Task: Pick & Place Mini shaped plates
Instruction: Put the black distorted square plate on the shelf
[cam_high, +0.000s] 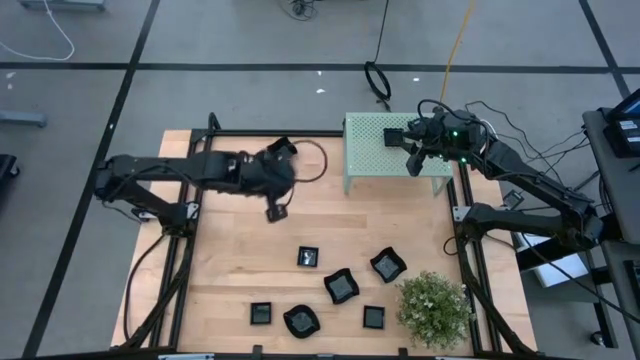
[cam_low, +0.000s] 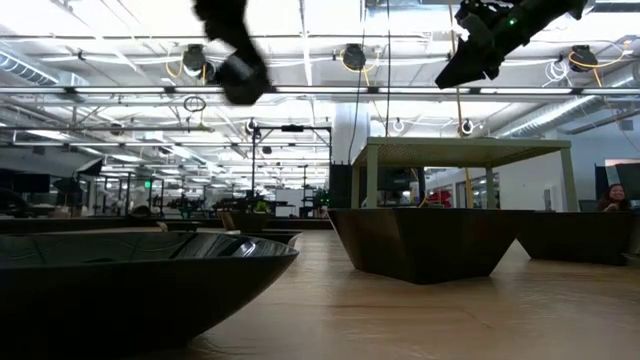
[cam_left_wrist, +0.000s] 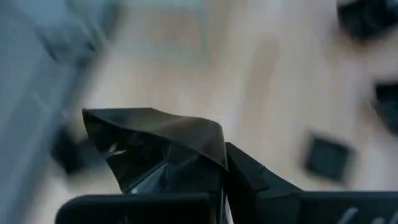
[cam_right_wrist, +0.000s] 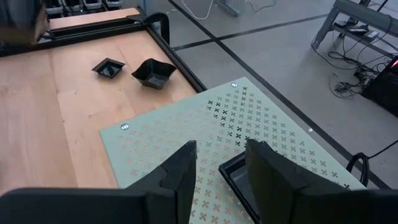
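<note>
While the overhead picture shows the left gripper (cam_high: 277, 212) only as a dark shape over bare wood at centre-left of the frame, its own wrist camera shows the fingers pinched on the rim of a small glossy black square dish (cam_left_wrist: 155, 146), lifted clear of the table. Six more little black dishes lie in the lower middle of the overhead frame, among them a square one (cam_high: 309, 257) and a wavy-rimmed one (cam_high: 341, 287), next to a small bushy green plant (cam_high: 433, 309) at lower right. The right gripper (cam_high: 416, 160) hangs over the pale green perforated stand (cam_high: 375, 135) in the upper middle. Only its wrist view shows its fingers spread apart, with a black dish (cam_right_wrist: 236, 183) lying on the stand's top between them. From table height, a big dark dish (cam_low: 130, 285) fills the lower left.
</note>
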